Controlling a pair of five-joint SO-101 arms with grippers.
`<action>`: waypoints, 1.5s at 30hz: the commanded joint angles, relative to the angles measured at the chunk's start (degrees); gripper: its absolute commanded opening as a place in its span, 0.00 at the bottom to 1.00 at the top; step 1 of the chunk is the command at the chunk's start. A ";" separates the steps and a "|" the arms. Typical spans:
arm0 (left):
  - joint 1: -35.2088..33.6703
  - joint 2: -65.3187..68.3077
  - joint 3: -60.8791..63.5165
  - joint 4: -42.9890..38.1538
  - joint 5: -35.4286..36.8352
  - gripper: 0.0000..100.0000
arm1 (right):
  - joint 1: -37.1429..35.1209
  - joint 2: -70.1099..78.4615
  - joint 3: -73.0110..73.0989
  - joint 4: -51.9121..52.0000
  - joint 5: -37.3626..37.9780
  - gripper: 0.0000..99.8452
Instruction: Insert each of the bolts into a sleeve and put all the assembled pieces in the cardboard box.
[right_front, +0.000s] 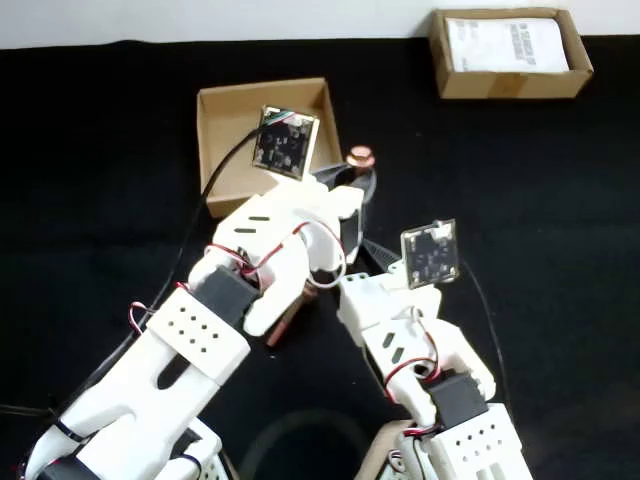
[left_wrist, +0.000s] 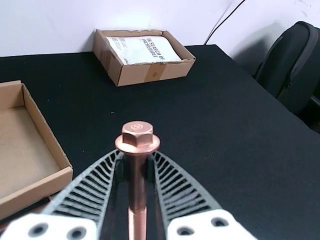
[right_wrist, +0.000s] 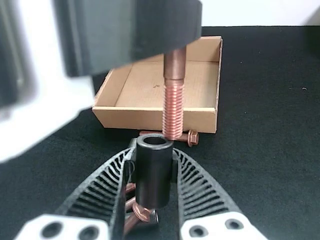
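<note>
My left gripper (left_wrist: 136, 161) is shut on a copper bolt (left_wrist: 136, 150), with the hex head (right_front: 360, 157) beyond the fingertips and the shank running back between the fingers. My right gripper (right_wrist: 154, 156) is shut on a black sleeve (right_wrist: 153, 175), which stands upright with its bore open. The bolt's threaded end (right_wrist: 173, 112) hangs just above the sleeve's mouth, off to the right, at the mouth's edge; it has not entered the bore. The open cardboard box (right_front: 228, 135) lies just beyond both grippers, with nothing showing on its floor (right_wrist: 170, 82).
Loose copper bolts lie on the black table: one (right_wrist: 189, 137) by the box's near wall and others (right_wrist: 136, 209) under the right gripper. A second cardboard box (right_front: 510, 82) holding a printed booklet sits at the far right. A dark bag (left_wrist: 295, 65) stands off the table.
</note>
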 joint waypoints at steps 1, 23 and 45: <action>0.04 -0.84 -0.75 -0.79 -0.18 0.01 | -0.04 -0.84 -0.48 -1.19 -0.44 0.01; 3.65 -4.09 3.65 3.16 -0.09 0.01 | 3.65 -0.84 -0.84 -1.19 -0.44 0.01; 4.53 -21.93 1.01 38.15 -0.18 0.24 | 6.20 -0.40 -0.92 -0.92 -0.44 0.01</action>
